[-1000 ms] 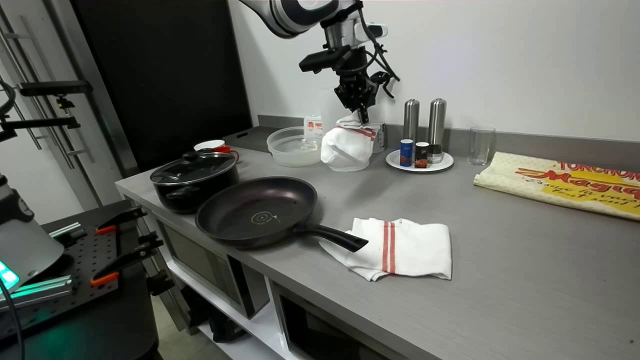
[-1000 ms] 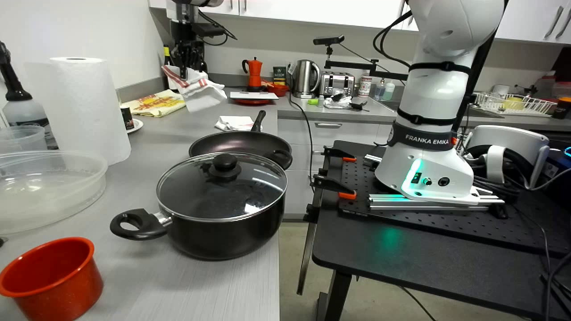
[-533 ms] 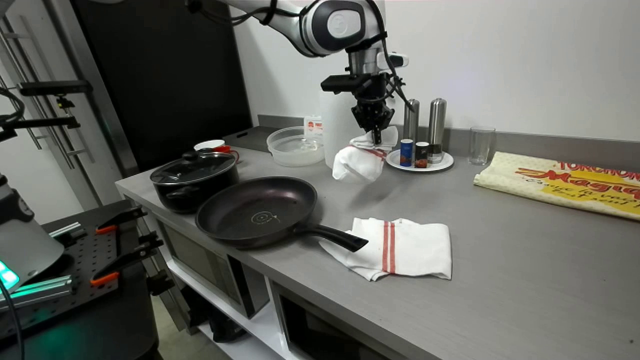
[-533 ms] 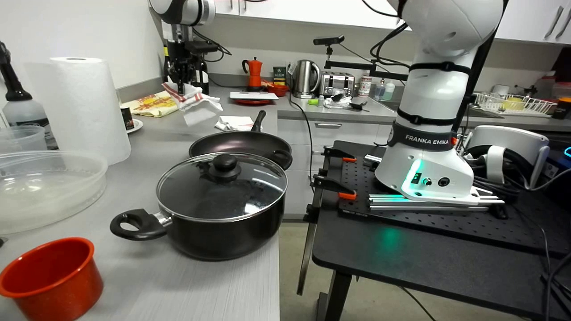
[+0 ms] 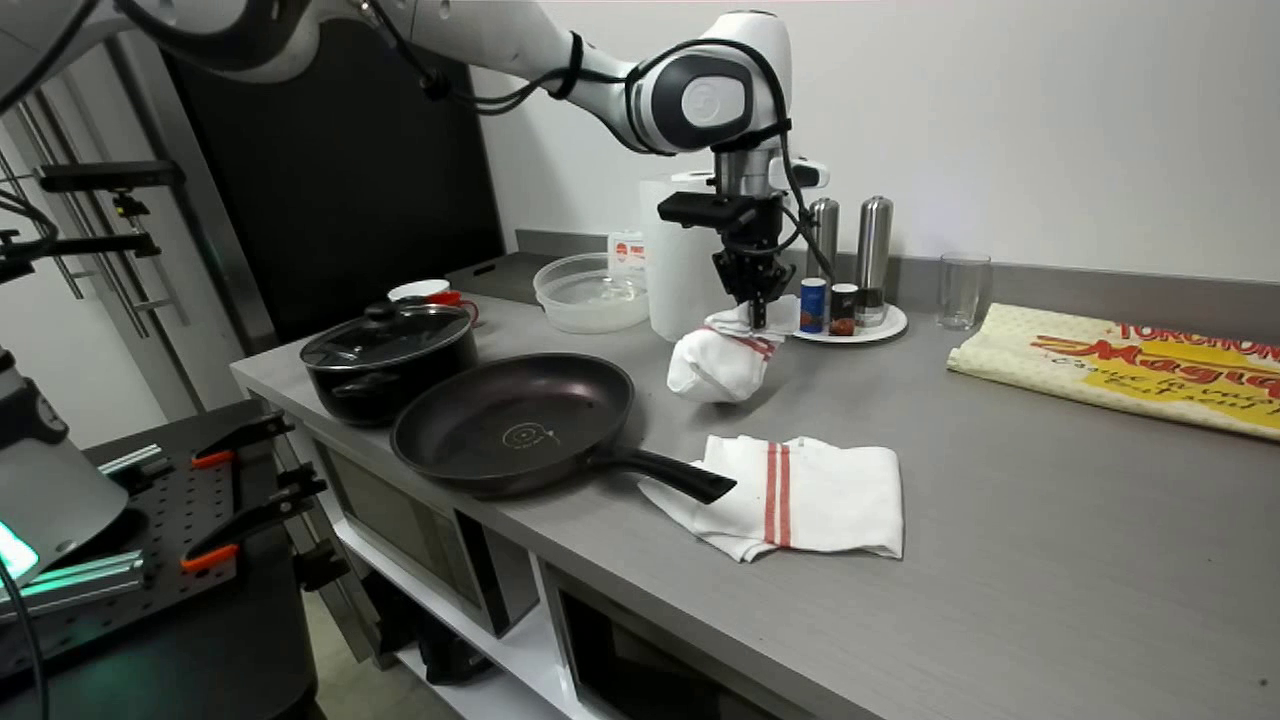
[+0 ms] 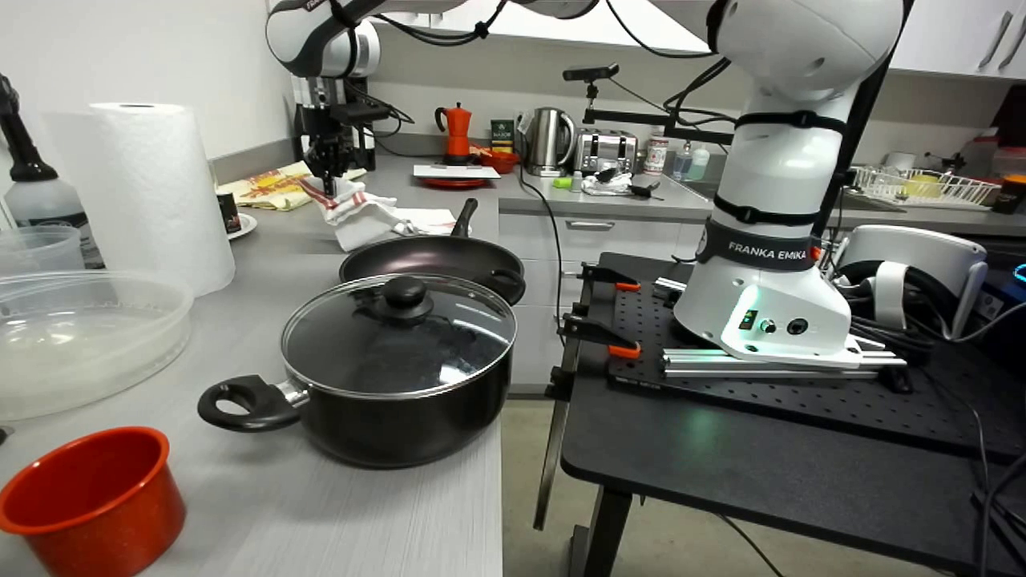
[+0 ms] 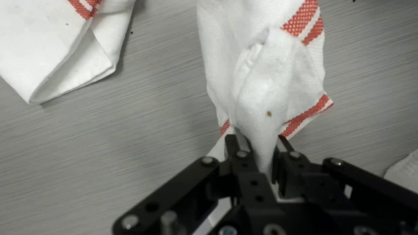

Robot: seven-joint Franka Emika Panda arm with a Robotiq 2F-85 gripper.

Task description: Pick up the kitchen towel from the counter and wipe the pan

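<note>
My gripper (image 5: pixel 757 318) is shut on a white kitchen towel (image 5: pixel 718 368) with red stripes. The towel's bunched top is between the fingers, and the rest hangs low over the counter, to the right of and behind the pan (image 5: pixel 470 430) in an exterior view. I cannot tell whether it touches the counter. The gripper (image 7: pixel 260 143) and held towel (image 7: pixel 261 75) fill the middle of the wrist view. The black frying pan also shows in an exterior view (image 6: pixel 425 255), partly behind the pot. A folded white towel (image 5: pixel 835 500) lies on the counter by the pan's handle.
A lidded black pot (image 6: pixel 401 425) stands beside the pan. A paper towel roll (image 5: pixel 680 260), a clear plastic bowl (image 5: pixel 590 310) and a white plate (image 5: pixel 890 325) with shakers stand near the wall. A red cup (image 6: pixel 96 505) is at the counter's near end. A yellow cloth (image 5: pixel 1120 370) lies farther along.
The gripper has come down with the held towel, away from the wall and slightly rightward in an exterior view. The pan and folded towel have not moved.
</note>
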